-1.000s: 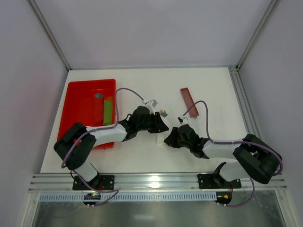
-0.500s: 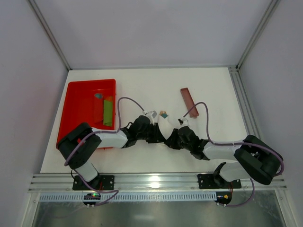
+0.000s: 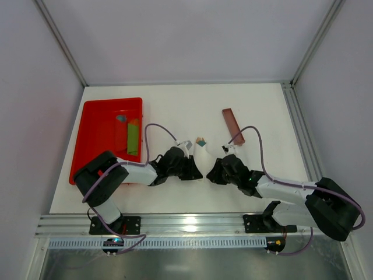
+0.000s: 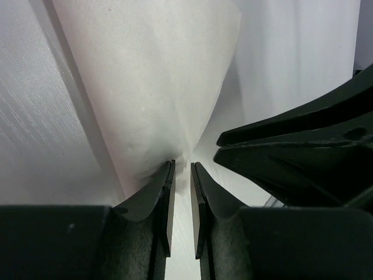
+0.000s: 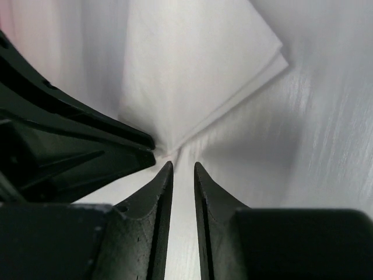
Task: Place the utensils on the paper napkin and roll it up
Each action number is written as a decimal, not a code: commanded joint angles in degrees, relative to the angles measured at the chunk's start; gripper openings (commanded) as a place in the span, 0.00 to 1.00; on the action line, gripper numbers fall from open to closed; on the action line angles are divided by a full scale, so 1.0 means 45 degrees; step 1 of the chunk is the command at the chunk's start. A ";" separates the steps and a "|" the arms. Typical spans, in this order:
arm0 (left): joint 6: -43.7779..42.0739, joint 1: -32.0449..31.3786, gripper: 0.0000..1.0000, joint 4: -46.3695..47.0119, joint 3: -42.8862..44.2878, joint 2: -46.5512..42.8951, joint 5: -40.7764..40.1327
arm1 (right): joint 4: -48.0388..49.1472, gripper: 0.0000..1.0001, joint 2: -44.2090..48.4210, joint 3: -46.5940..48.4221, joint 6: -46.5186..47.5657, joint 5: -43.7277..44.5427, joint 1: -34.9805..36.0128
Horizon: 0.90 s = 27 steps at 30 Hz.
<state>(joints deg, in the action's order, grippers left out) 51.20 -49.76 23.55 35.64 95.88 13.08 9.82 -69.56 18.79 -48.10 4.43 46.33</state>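
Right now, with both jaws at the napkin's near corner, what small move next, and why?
Probably keep the left gripper still on the corner while the right one moves away. The corner of the paper napkin runs between the left gripper's tips; the left jaws are shut on it, the right ones are opening, and the right gripper crowds the same corner.

The flat white table (image 3: pixel 175 105) carries several things. A shallow red plastic tray (image 3: pixel 96 125) sits along its left edge, reaching from near the far-left corner toward the near edge. A flat reddish-brown rectangular bar (image 3: pixel 231 124) lies right of centre, well apart from the tray. A thin white paper napkin (image 3: pixel 202 156), folded in layers, lies near the middle, closer to the near edge.
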 commanded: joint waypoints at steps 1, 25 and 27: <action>-0.0186 -0.0115 0.21 0.0196 -0.0244 0.0101 -0.0290 | -0.1906 0.24 0.0906 0.1487 0.1250 -0.0044 -0.0428; -0.0264 -0.0193 0.20 0.0157 -0.0634 -0.0036 -0.0212 | -0.3844 0.48 -0.5147 0.7448 0.7738 -0.7313 -0.4943; -0.0245 -0.0173 0.20 0.0215 -0.0673 -0.0075 -0.0212 | -0.3572 0.51 -0.5342 0.7291 0.7817 -0.7369 -0.4962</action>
<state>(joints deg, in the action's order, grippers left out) 50.98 -50.09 26.06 34.04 95.85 12.75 -6.92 -93.54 50.63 -16.40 -26.55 23.88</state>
